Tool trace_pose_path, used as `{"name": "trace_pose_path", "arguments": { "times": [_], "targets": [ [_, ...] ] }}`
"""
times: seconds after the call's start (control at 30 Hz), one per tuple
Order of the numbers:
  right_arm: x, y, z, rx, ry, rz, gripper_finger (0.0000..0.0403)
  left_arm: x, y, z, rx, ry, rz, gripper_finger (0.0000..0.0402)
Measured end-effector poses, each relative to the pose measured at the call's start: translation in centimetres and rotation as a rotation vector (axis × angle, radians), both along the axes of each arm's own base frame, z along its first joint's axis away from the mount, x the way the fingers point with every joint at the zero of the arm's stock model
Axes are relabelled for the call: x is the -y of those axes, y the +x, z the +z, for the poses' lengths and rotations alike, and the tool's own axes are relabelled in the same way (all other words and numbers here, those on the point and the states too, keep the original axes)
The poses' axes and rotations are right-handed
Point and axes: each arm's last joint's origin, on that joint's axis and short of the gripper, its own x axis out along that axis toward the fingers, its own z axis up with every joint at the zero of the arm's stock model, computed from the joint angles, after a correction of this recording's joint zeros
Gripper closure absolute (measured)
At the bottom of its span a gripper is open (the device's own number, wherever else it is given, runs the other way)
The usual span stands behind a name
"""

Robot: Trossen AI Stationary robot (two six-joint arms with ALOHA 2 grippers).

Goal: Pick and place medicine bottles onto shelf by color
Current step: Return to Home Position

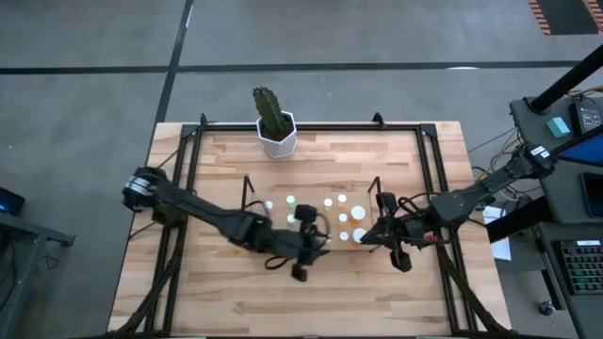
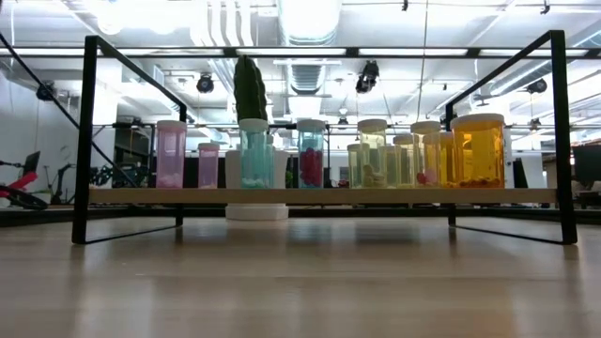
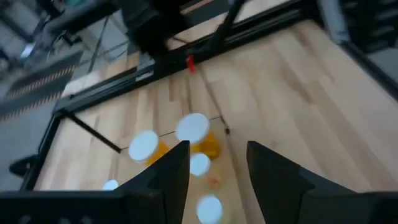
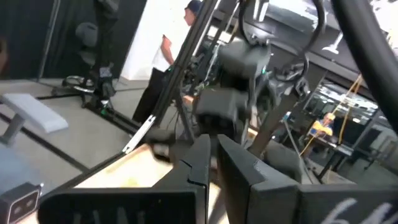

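The shelf [image 2: 329, 195] stands mid-table, its end loops showing in the high view [image 1: 247, 193]. Medicine bottles stand on it in a row: pink [image 2: 171, 153], teal [image 2: 254, 152], blue [image 2: 311, 152], greenish-yellow [image 2: 372, 152] and a larger orange one [image 2: 479, 150]. Their white caps [image 1: 341, 200] show from above. My left gripper [image 3: 217, 168] is open and empty, up over the shelf's near side [image 1: 320, 247], with orange bottles [image 3: 193, 127] below it. My right gripper [image 4: 214, 162] is shut and empty above the shelf's right end [image 1: 366, 235]. Neither gripper shows in the low view.
A white hexagonal pot with a cactus [image 1: 276, 132] stands at the table's far edge, behind the shelf. A large black frame [image 1: 433, 169] edges the table. Bare wood lies near the front edge [image 1: 301, 301]. People show in the room beyond [image 4: 165, 56].
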Motion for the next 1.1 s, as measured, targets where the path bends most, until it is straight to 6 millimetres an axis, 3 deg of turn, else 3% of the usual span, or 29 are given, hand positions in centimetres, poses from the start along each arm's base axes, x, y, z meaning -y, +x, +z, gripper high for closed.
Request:
{"name": "trace_pose_path", "arguments": {
  "times": [0.23, 0.5, 0.9, 1.1],
  "targets": [
    [0.4, 1.4, -0.1, -0.012, 0.019, 0.007, 0.0385, 0.9, -5.8, 0.7, 0.06, 0.0, -0.105, 0.0259],
    [0.7, 0.9, 0.4, -0.015, 0.07, 0.003, 0.0385, -0.6, -12.2, 1.2, 0.24, -0.093, -0.148, 0.0259],
    [1.2, 0.4, -0.3, -0.084, 0.037, 0.021, 0.0385, -3.9, -18.4, 1.4, 0.365, -0.147, -0.146, 0.0259],
    [2.8, 1.0, -0.2, -0.077, 0.049, -0.015, 0.0385, -5.3, -20.7, 1.6, 0.426, -0.165, -0.139, 0.0259]
  ]
}}
